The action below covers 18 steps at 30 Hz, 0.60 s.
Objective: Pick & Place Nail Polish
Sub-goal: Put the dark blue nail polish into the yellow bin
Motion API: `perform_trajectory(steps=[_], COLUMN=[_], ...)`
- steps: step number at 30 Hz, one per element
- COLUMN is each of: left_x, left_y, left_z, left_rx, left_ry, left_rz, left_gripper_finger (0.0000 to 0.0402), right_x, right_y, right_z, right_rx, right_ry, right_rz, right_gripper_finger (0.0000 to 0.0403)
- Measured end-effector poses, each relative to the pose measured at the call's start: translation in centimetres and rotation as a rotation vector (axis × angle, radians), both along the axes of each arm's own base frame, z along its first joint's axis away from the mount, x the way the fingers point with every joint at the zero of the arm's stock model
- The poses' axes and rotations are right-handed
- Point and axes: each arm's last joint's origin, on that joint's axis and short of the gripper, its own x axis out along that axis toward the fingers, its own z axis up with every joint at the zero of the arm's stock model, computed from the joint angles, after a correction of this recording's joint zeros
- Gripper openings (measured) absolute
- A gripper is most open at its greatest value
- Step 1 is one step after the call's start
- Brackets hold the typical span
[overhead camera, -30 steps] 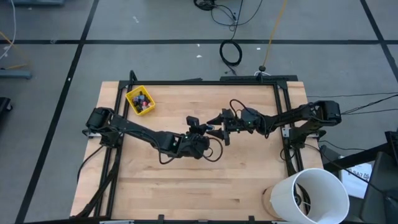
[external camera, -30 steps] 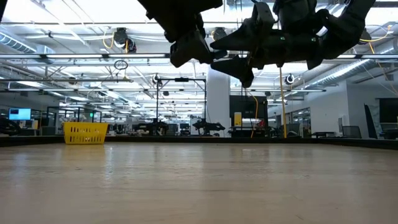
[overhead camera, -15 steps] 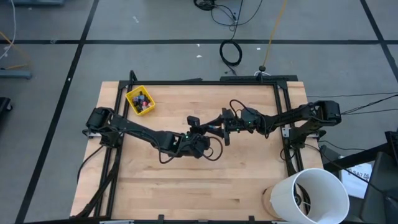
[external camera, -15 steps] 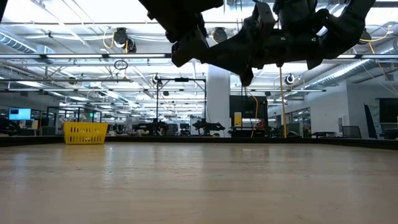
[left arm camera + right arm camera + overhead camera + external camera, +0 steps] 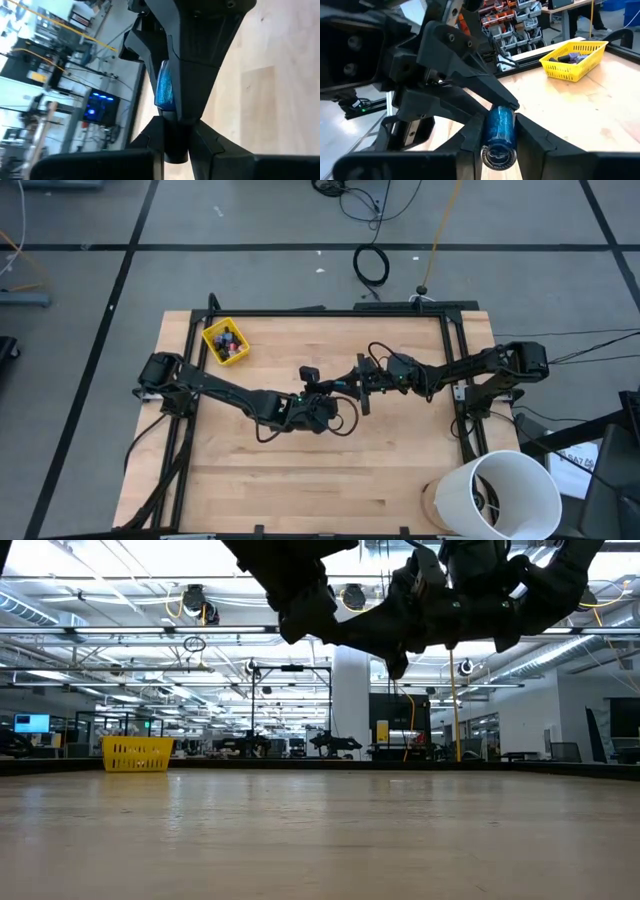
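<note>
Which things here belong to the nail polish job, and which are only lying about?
Belong to the job:
blue nail polish bottle, between both grippers
left gripper
right gripper
yellow bin with bottles

Only lying about:
white bucket
floor cables

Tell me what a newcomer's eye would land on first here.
Both arms meet above the table's middle: the left gripper and the right gripper are both clamped on one glittery blue nail polish bottle, held in the air. Next comes the yellow bin holding more bottles at the table's far-left corner, then the white bucket beyond the near-right corner.
</note>
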Motion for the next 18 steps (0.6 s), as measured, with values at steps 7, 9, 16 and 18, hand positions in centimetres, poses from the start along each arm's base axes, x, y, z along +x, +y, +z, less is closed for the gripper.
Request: perform_trajectory(steps=[7,9,16,18], left_x=[-0.07,-0.09,-0.05,-0.10], left_y=[-0.21,-0.21,-0.10,0.18], left_z=[-0.15,-0.19,-0.53,-0.74], left_rx=[-0.080,-0.127,-0.384,-0.457], left_ry=[-0.036,-0.074,-0.155,-0.152], left_rz=[0.009,0.038,0.070,0.085], left_gripper_finger=[0.0078,0.0080,0.0084,0.0084], right_x=[-0.03,-0.03,-0.13,-0.22], right_y=[0.05,0.05,-0.15,-0.41], right_z=[-0.06,-0.05,-0.33,-0.44], right_rx=[-0.011,-0.013,-0.033,-0.036], right_ry=[0.002,0.001,0.034,0.052], right_rz=[0.014,0.013,0.021,0.013], right_gripper_finger=[0.0072,0.0072,0.0069,0.0069])
